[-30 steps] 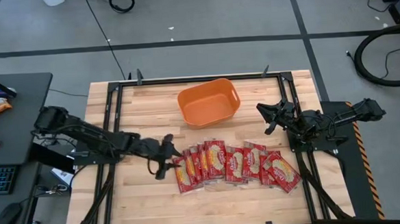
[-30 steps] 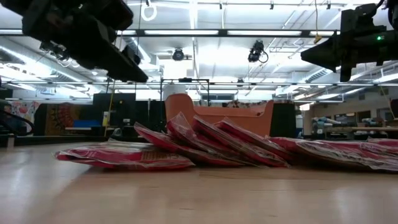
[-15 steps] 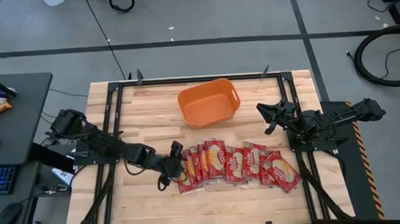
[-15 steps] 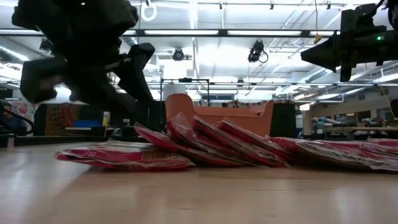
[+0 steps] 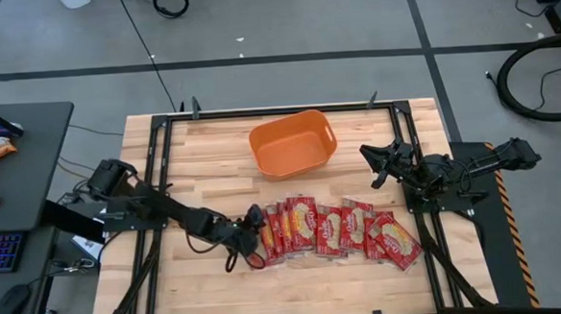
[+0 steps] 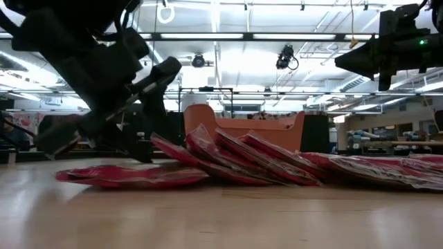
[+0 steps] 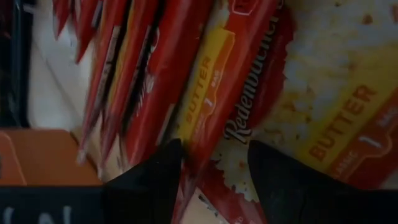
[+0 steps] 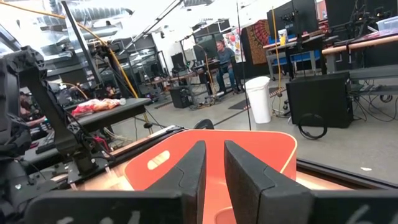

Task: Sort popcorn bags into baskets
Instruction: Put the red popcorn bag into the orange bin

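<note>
1. Down at the desk (image 5: 213, 151), the left jaws (image 5: 253, 237) are spread wide, fingers (image 7: 273, 180) straddling the edge of the second popcorn bag (image 7: 249, 81) from the left, not clamped on it.
2. Beyond those jaws, the other popcorn bags (image 5: 337, 231) lie in an overlapping row across the desk, leaning on one another.
3. Well past the left jaws sits the orange tub (image 5: 292, 142), with no bag visible inside.
4. Off at the desk's right edge, the right jaws (image 5: 375, 164) hang in the air, slightly parted, gripping nothing, pointed toward the tub.
</note>
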